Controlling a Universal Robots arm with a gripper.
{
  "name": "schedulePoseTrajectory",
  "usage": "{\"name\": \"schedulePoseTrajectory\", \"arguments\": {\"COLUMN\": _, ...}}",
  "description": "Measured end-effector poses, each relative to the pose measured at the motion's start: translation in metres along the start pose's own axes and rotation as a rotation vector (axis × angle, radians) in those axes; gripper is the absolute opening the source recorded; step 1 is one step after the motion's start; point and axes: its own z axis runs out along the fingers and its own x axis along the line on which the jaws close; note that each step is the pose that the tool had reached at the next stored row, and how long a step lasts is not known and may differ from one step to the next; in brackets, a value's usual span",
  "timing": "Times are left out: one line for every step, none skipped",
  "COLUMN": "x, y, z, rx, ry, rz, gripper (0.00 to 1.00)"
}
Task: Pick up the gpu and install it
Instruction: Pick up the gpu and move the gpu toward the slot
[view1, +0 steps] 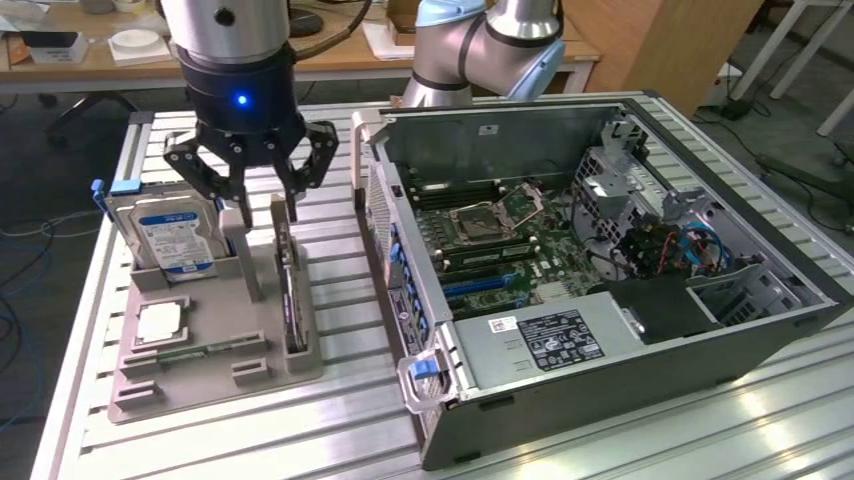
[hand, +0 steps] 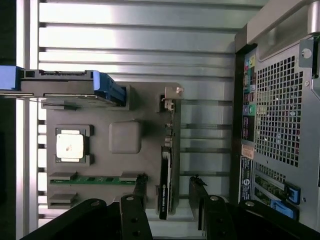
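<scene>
Pincer (view1: 267, 210) part open, empty, fingers flanking the gpu (view1: 288, 290). Card stands on edge in the grey holder (view1: 200, 365), mid-tabletop (view1: 334, 430) beside the PC case (view1: 601, 330), likely so both faces are grippable.

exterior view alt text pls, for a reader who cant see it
The open end effector hangs over one end of the gpu, a black card standing on edge in a grey holder on a slatted metal table. A hard drive stands in the same holder, and an open computer case lies at the exterior view's right.
</scene>
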Motion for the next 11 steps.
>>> {"name": "schedulePoseTrajectory", "arguments": {"x": 0.000, "y": -0.0005, "z": 0.0014, "rx": 0.0001, "ry": 0.0000, "rz": 0.000, "gripper": 0.47}}
{"name": "schedulePoseTrajectory", "arguments": {"x": 0.000, "y": -0.0010, "z": 0.0027, "rx": 0.0000, "ry": 0.0000, "rz": 0.000, "gripper": 0.47}}
{"name": "schedulePoseTrajectory", "arguments": {"x": 0.000, "y": -0.0015, "z": 0.0040, "rx": 0.0000, "ry": 0.0000, "rz": 0.000, "gripper": 0.47}}
{"name": "schedulePoseTrajectory", "arguments": {"x": 0.000, "y": -0.0020, "z": 0.0053, "rx": -0.0001, "ry": -0.0001, "rz": 0.000, "gripper": 0.47}}
{"name": "schedulePoseTrajectory", "arguments": {"x": 0.000, "y": -0.0025, "z": 0.0065, "rx": 0.0000, "ry": 0.0000, "rz": 0.000, "gripper": 0.47}}
{"name": "schedulePoseTrajectory", "arguments": {"x": 0.000, "y": -0.0031, "z": 0.0076, "rx": 0.0000, "ry": 0.0000, "rz": 0.000, "gripper": 0.47}}
{"name": "schedulePoseTrajectory", "arguments": {"x": 0.000, "y": -0.0037, "z": 0.0088, "rx": 0.0000, "ry": 0.0000, "rz": 0.000, "gripper": 0.47}}
{"name": "schedulePoseTrajectory", "arguments": {"x": 0.000, "y": -0.0043, "z": 0.0100, "rx": 0.0000, "ry": -0.0001, "rz": 0.000, "gripper": 0.47}}
{"name": "schedulePoseTrajectory", "arguments": {"x": 0.000, "y": -0.0049, "z": 0.0112, "rx": -0.0001, "ry": 0.0000, "rz": 0.000, "gripper": 0.47}}
{"name": "schedulePoseTrajectory", "arguments": {"x": 0.000, "y": -0.0054, "z": 0.0125, "rx": -0.0001, "ry": -0.0001, "rz": 0.000, "gripper": 0.47}}
{"name": "schedulePoseTrajectory", "arguments": {"x": 0.000, "y": -0.0060, "z": 0.0138, "rx": 0.0000, "ry": -0.0001, "rz": 0.000, "gripper": 0.47}}
